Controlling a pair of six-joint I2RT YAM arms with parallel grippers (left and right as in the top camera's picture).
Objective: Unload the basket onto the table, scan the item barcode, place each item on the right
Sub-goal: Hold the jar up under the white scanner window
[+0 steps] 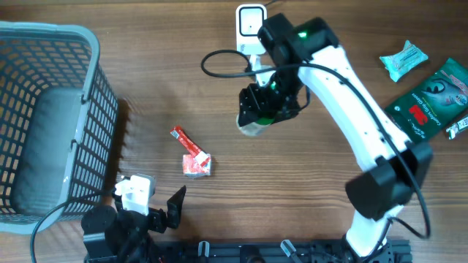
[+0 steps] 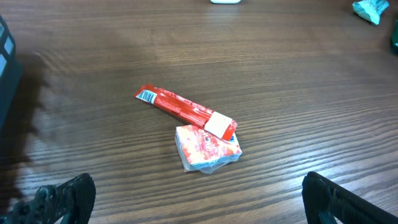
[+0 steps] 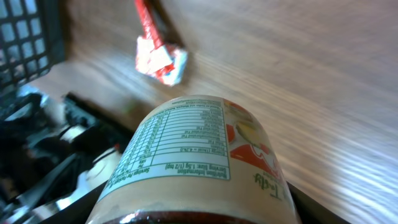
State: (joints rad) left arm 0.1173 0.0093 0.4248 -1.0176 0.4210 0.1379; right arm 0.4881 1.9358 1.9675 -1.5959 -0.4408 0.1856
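My right gripper point(image 1: 267, 106) is shut on a cream-labelled jar point(image 1: 252, 126), held above the table just below a white scanner point(image 1: 250, 22) at the back. In the right wrist view the jar point(image 3: 193, 155) fills the frame between the jaws of the right gripper point(image 3: 196, 210), nutrition panel facing up; no barcode shows. My left gripper point(image 1: 150, 199) rests at the front left, open, with nothing in it. Its fingertips point(image 2: 69, 194) stand wide apart in the left wrist view.
A red stick packet point(image 1: 186, 141) and a small red-white packet point(image 1: 197, 164) lie mid-table, in front of the left gripper point(image 2: 199, 208). A grey mesh basket point(image 1: 91, 80) stands at the left. A teal packet point(image 1: 404, 58) and a green pouch point(image 1: 431, 98) lie at the right.
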